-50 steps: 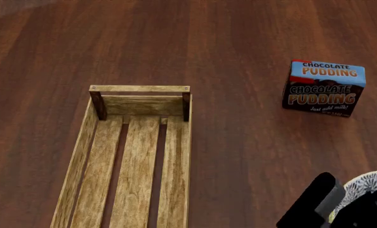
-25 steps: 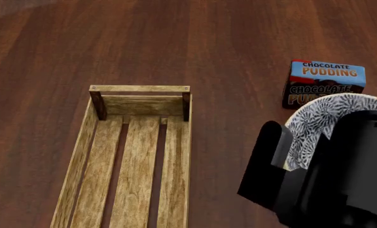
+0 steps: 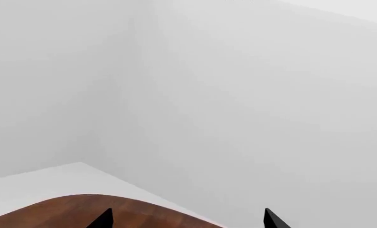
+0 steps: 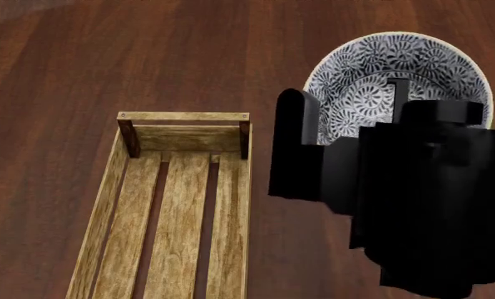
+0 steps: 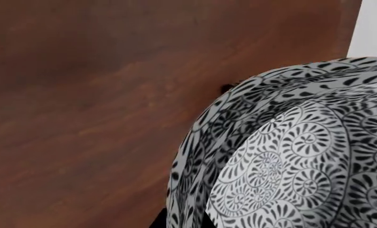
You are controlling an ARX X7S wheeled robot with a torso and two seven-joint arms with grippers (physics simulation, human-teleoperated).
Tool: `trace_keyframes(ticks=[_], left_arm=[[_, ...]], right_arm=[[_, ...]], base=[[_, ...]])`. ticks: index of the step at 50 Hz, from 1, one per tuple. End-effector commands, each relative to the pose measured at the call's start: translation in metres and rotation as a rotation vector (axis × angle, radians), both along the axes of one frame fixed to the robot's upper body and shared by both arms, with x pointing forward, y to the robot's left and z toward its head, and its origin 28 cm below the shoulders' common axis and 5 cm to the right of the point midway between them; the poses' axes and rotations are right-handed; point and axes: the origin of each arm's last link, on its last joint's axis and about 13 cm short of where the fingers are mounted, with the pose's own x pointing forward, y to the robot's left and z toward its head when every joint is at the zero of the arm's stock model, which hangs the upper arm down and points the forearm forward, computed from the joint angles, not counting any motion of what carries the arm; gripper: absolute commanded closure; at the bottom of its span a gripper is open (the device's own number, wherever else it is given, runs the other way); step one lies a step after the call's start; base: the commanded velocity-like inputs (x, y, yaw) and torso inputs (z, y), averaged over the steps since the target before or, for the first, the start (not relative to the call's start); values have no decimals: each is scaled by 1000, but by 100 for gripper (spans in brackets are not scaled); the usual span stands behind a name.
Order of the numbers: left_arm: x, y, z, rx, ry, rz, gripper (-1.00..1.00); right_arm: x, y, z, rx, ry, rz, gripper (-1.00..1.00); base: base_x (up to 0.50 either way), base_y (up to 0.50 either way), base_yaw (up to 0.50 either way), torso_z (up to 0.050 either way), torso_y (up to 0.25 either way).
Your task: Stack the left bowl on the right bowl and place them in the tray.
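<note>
The right gripper point(image 4: 356, 115) has its jaws clamped across the rim of the patterned bowl point(image 4: 372, 75), one finger point(image 4: 296, 143) on the outside of the wall and the other inside the bowl. The bowl is lifted off the table and tipped up, its inside facing the head camera. In the right wrist view its rim looks doubled, perhaps two bowls nested, though I cannot be sure.

The bowl's near edge hangs just beside the far right corner of the tray point(image 4: 183, 116), apart from it. The tray lies lengthwise, its slatted floor bare. Wide brown table point(image 4: 81, 62) lies open beyond and to the left of it.

The left gripper point(image 3: 187, 221) shows only two fingertips, spread apart with nothing between them, above the table's rounded edge.
</note>
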Motion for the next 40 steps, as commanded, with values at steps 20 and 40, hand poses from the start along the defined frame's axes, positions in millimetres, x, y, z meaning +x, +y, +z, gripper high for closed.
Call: trace_keyframes(ticks=[20, 40], left_arm=[[-4, 2, 1, -16, -18, -8, -100], [-2, 2, 0, -26, -20, -24, -100]], right_arm=[[52, 74, 36, -68, -111, 429, 100], [71, 129, 21, -9, -93, 642, 100]], base=[[0, 0, 0, 0, 1], [0, 0, 0, 0, 1]])
